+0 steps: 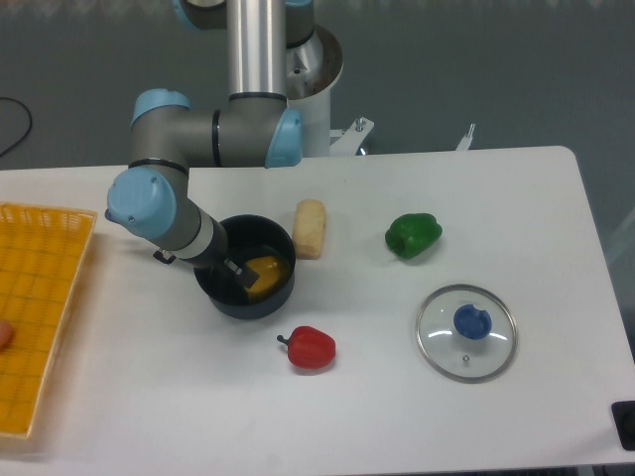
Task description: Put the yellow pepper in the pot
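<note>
The yellow pepper (268, 275) lies inside the dark pot (260, 305), toward its right side, left of the table's centre. My gripper (239, 270) reaches into the pot from the left at a slant. One dark finger (236, 267) hovers above the pepper's left side. The other finger shows at the pot's left rim; the jaws are open and do not grip the pepper. The pot's handle is hidden under the arm.
A beige bread roll (310, 228) stands just right of the pot. A red pepper (312, 348) lies in front of it. A green pepper (413, 235) and a glass lid with a blue knob (466, 331) are to the right. A yellow basket (40, 307) sits at the left edge.
</note>
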`<control>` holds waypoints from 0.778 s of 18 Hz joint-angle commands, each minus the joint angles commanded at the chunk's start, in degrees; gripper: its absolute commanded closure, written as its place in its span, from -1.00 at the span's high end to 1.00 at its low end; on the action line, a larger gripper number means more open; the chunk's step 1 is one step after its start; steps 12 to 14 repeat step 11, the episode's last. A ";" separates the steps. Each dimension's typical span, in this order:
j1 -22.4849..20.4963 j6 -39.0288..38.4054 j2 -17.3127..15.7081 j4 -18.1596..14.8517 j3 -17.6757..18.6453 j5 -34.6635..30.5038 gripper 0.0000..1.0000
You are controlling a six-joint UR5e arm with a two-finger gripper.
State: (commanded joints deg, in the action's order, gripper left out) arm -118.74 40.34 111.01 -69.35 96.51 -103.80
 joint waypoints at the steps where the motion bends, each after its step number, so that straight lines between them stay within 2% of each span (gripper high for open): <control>1: -0.53 0.35 -0.17 0.09 -0.96 -0.35 1.00; 3: -2.89 0.53 0.08 -0.96 -6.04 -0.70 1.00; 4: -4.03 0.62 -0.17 -0.96 -6.76 -0.44 1.00; 9: -6.41 3.86 -1.76 -0.35 -6.77 -0.27 1.00; 14: -6.77 4.22 -1.85 -0.26 -6.86 -0.35 1.00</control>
